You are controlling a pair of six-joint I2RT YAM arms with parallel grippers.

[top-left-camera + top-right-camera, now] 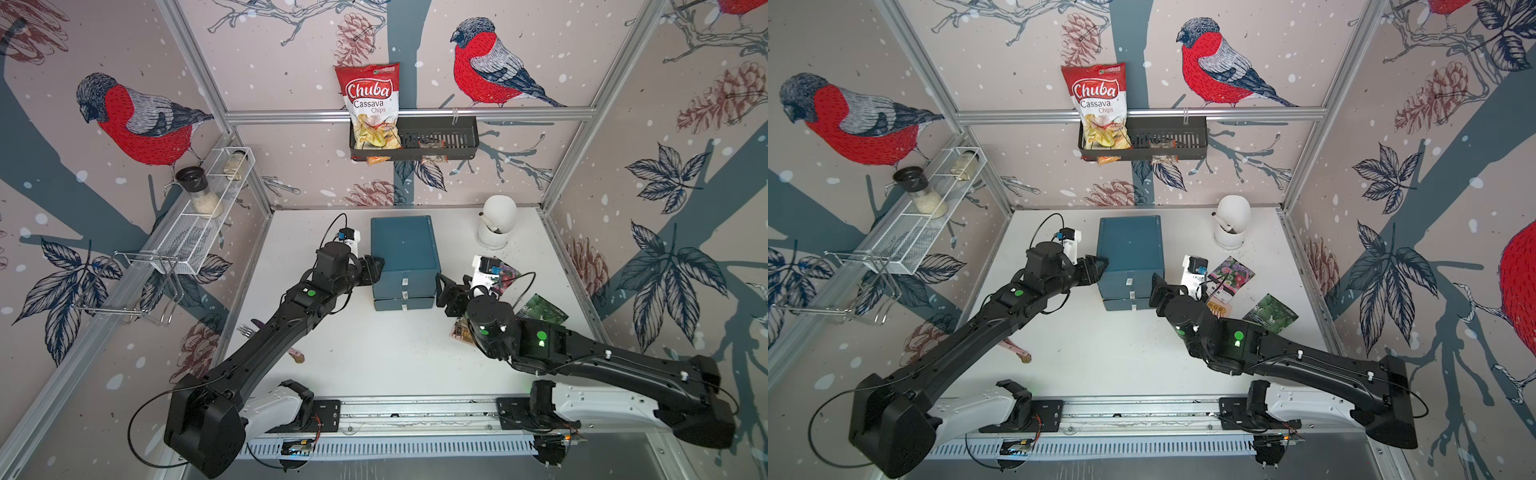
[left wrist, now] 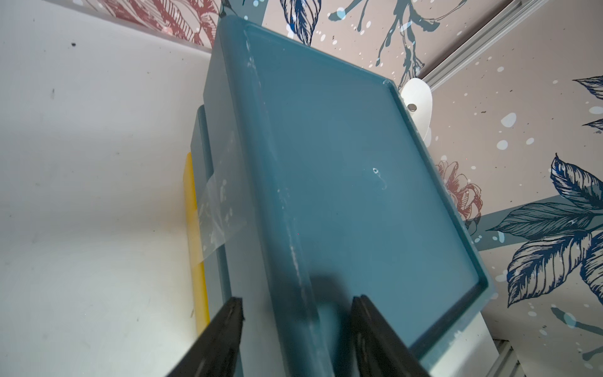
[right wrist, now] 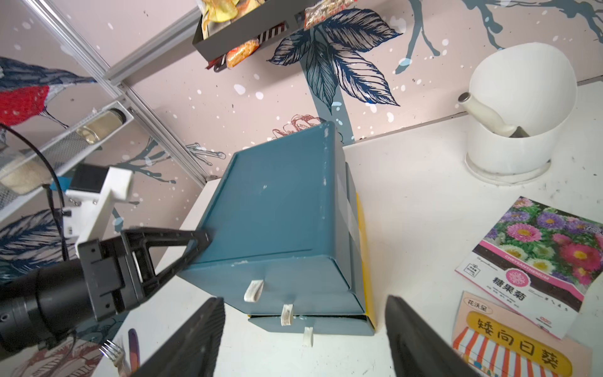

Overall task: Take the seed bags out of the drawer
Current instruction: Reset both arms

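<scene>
Pink-flower seed bag (image 1: 1231,270), orange shop bag (image 3: 509,346) and green bag (image 1: 1271,313) all lie on the bench (image 1: 374,353), right of the drawer unit (image 1: 405,249). Left jaws straddle its near-left top edge, apart, probably bracing it. Right jaws apart, empty, at its front. Looks done.

The drawer unit (image 3: 277,212) is teal with white pull tabs (image 3: 254,291). The flower packet (image 3: 538,248) shows pink-purple blooms above a white band; the orange packet (image 3: 509,342) bears a striped awning; the green packet (image 1: 1271,313) is leafy.
</scene>
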